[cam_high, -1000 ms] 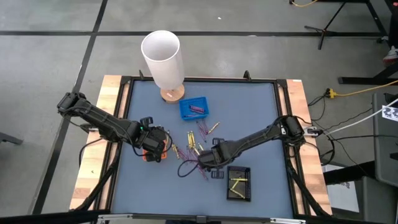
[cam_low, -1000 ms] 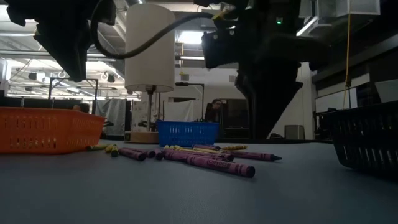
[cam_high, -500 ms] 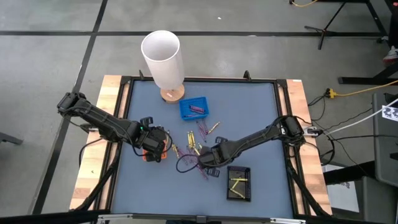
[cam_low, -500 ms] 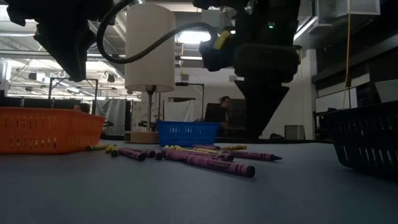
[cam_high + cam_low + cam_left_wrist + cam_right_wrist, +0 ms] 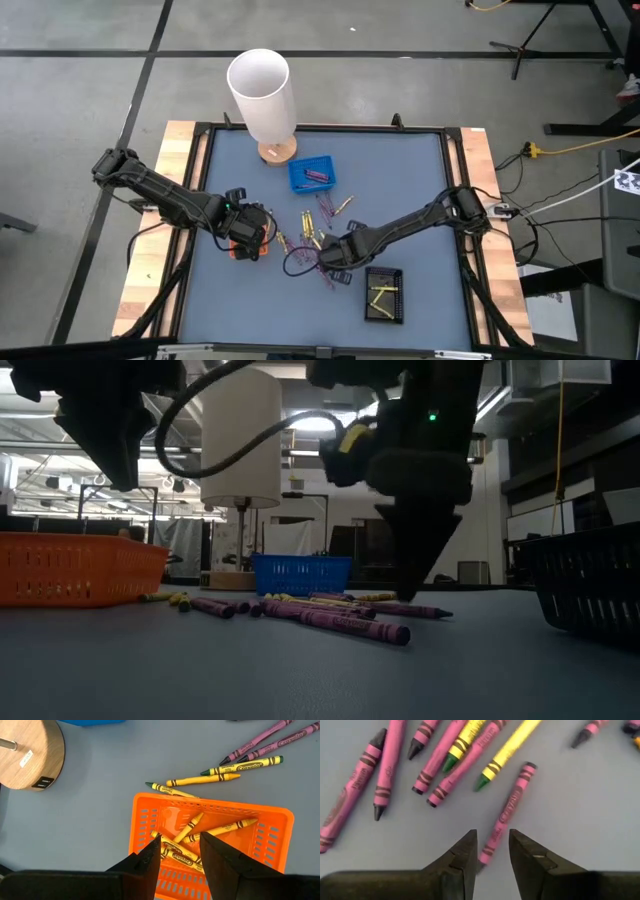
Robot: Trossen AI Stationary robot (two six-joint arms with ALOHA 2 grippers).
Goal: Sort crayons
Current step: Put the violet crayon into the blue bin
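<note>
Loose crayons (image 5: 318, 232), pink, yellow and orange-gold, lie flat on the grey-blue mat at the middle of the table. My right gripper (image 5: 492, 852) points down over them, open. Its fingers stand on either side of the near end of one pink crayon (image 5: 506, 815), just above the mat and not touching it; the low view shows the tips (image 5: 410, 595) close to the table. My left gripper (image 5: 180, 857) hangs open and empty above the orange tray (image 5: 270, 827), which holds several yellow crayons (image 5: 192, 825).
A blue tray (image 5: 311, 174) with pink crayons stands at the back, and a black tray (image 5: 384, 294) with yellow ones at the front right. A white lamp (image 5: 262, 90) on a round wooden base (image 5: 277, 152) stands at the far edge. More crayons (image 5: 220, 774) lie beside the orange tray.
My right gripper has rolled about the line it points along, staying over the same crayons; in the low view it has gone from a broad shape to a narrow point with its tips nearer the mat. Its fingers stay open. The crayons lie as before.
</note>
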